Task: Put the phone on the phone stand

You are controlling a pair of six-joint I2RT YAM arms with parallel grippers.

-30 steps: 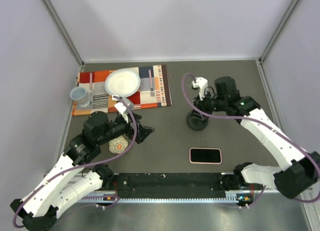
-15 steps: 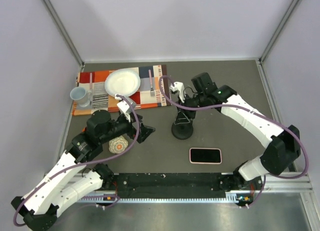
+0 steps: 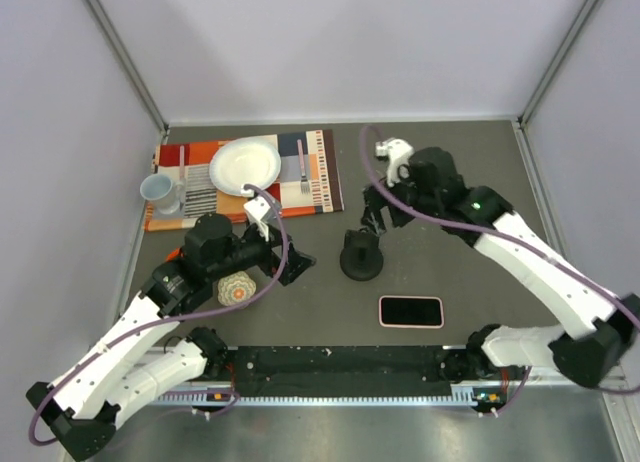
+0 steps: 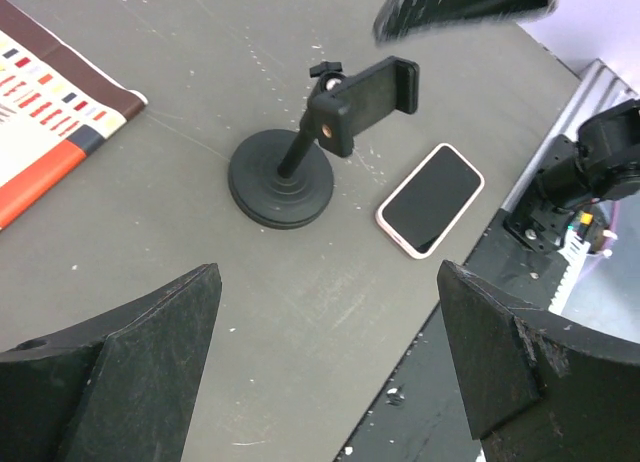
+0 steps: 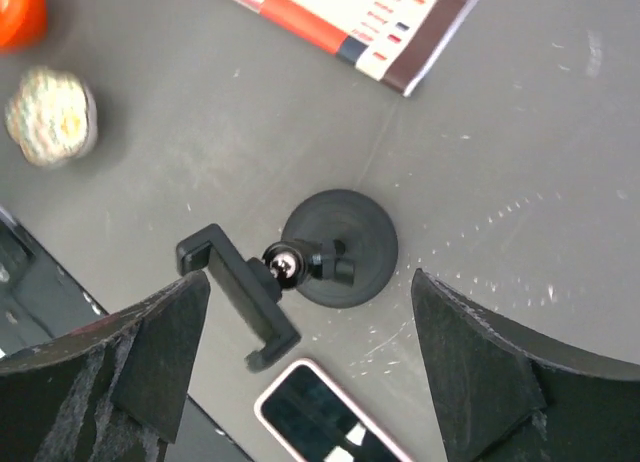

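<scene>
The phone (image 3: 410, 311) lies flat, screen up, on the grey table near the front edge; its pink case edge also shows in the wrist views (image 4: 430, 200) (image 5: 320, 417). The black phone stand (image 3: 361, 257) stands upright just behind and left of it, disc base (image 5: 340, 247) on the table and empty cradle (image 4: 365, 102) tilted toward the phone. My right gripper (image 3: 375, 214) hovers above the stand, open, its fingers (image 5: 470, 362) apart from the stand, nothing held. My left gripper (image 3: 290, 265) sits left of the stand, well above the table, wide open and empty (image 4: 325, 362).
A striped orange placemat (image 3: 320, 187) at back left carries a white plate (image 3: 245, 165) and a fork (image 3: 303, 167); a pale blue cup (image 3: 160, 191) stands at its left end. A speckled round ball (image 3: 237, 290) lies by the left arm. The black front rail (image 3: 330, 362) borders the table.
My right gripper carried the stand leftward, then opened, let it go and drew back above it. The left arm edged slightly right. The phone has not moved.
</scene>
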